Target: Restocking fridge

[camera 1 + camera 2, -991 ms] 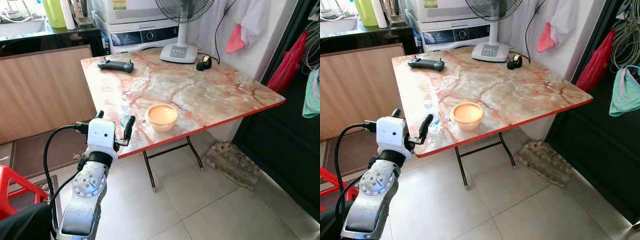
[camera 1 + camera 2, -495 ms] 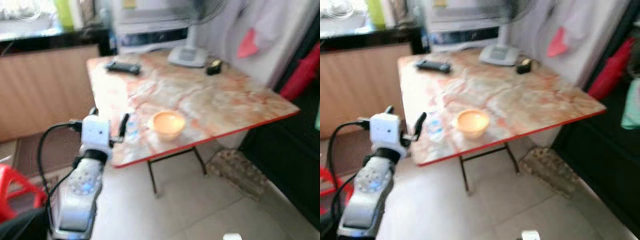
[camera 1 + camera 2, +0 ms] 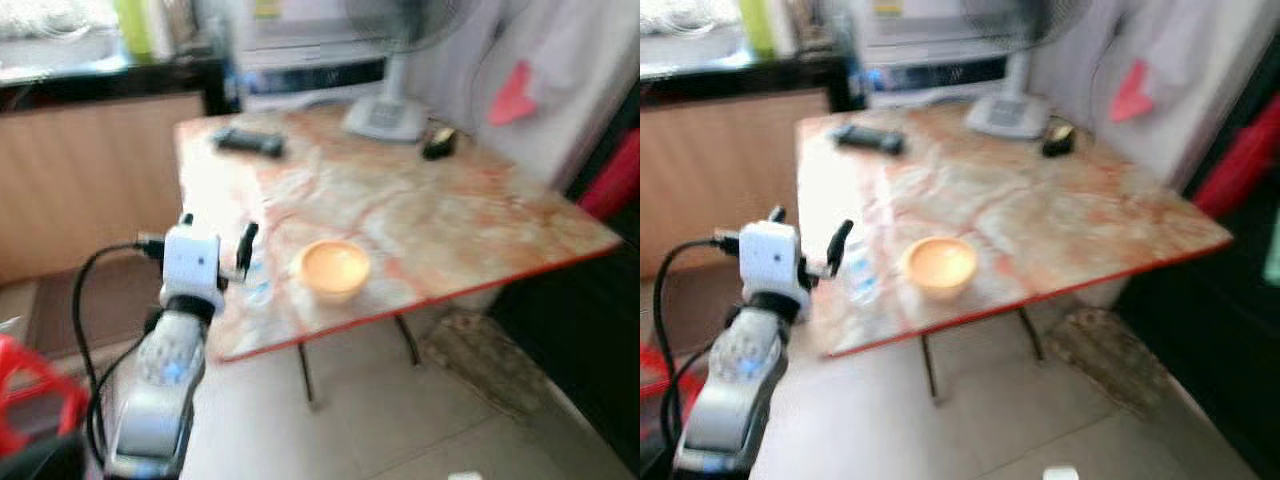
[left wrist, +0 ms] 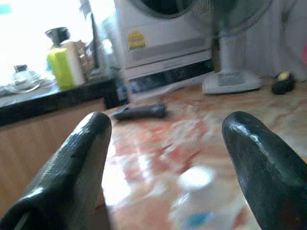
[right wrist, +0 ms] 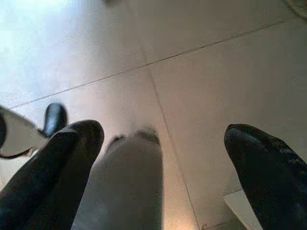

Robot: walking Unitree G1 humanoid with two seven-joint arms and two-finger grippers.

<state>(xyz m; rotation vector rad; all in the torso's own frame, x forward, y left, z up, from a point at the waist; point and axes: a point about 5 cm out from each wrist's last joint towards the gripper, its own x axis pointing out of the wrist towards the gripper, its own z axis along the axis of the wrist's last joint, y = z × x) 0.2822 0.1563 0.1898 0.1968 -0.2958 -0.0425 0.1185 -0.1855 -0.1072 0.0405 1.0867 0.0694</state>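
A small clear water bottle (image 3: 257, 286) with a blue label stands near the front left corner of the marble-patterned table (image 3: 450, 210). My left gripper (image 3: 215, 235) is raised at that corner, open, with the bottle just beyond its fingers. In the left wrist view the bottle (image 4: 194, 196) shows blurred, low between the two black fingers (image 4: 81, 158). An orange bowl (image 3: 334, 268) sits to the right of the bottle. My right gripper (image 5: 163, 132) hangs open over pale floor tiles with nothing held.
A black controller (image 3: 248, 143), a fan base (image 3: 385, 118) and a small black object (image 3: 438, 145) lie at the table's far side. A wooden cabinet (image 3: 90, 180) stands to the left, a red chair (image 3: 25, 380) at the lower left, a mat (image 3: 480, 360) under the table's right.
The whole picture has shifted and blurred, so the camera is moving. The table looks slightly nearer. The left gripper stays open beside the bottle.
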